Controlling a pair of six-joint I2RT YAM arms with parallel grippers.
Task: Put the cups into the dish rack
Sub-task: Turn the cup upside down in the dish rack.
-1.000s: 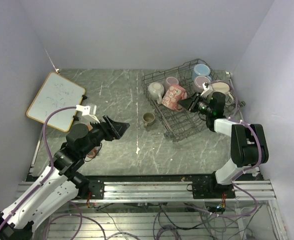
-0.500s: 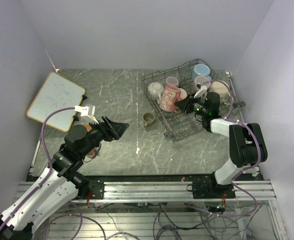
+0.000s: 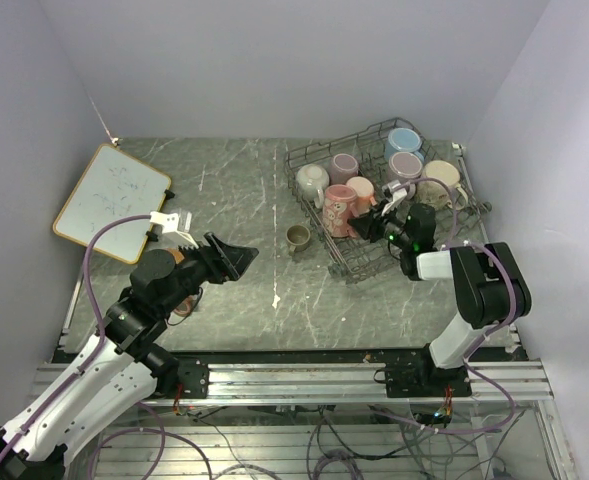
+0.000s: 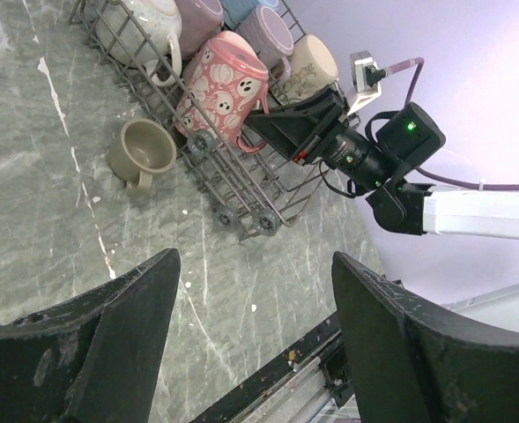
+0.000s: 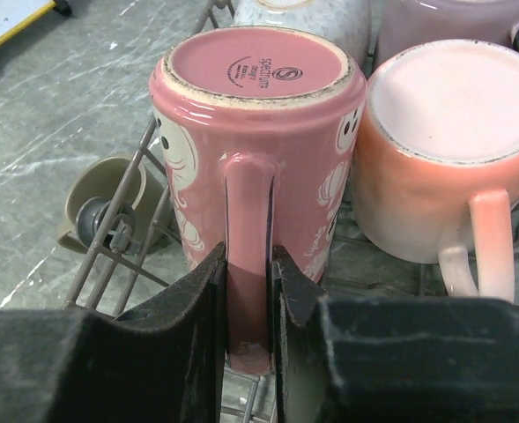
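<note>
The grey wire dish rack (image 3: pixel 366 258) stands at the back right and holds several mugs upside down. My right gripper (image 5: pixel 247 304) is shut on the handle of a pink ghost-printed mug (image 5: pixel 257 132), which stands base-up in the rack (image 5: pixel 109 256) next to a peach mug (image 5: pixel 448 150). The pink mug also shows in the top view (image 3: pixel 340 207) and in the left wrist view (image 4: pixel 226 86). A small olive-brown mug (image 3: pixel 297 238) lies on the table just left of the rack. My left gripper (image 3: pixel 236 258) is open and empty, raised over the table left of that mug.
A wood-framed whiteboard (image 3: pixel 111 201) lies at the far left. A cork coaster (image 3: pixel 182 300) sits under my left arm. Purple walls close in the table on three sides. A metal rail (image 3: pixel 294 375) runs along the near edge.
My right gripper has moved left and lowered with the pink ghost-printed mug, turning it from tilted to base-up in the rack. The left arm has barely moved.
</note>
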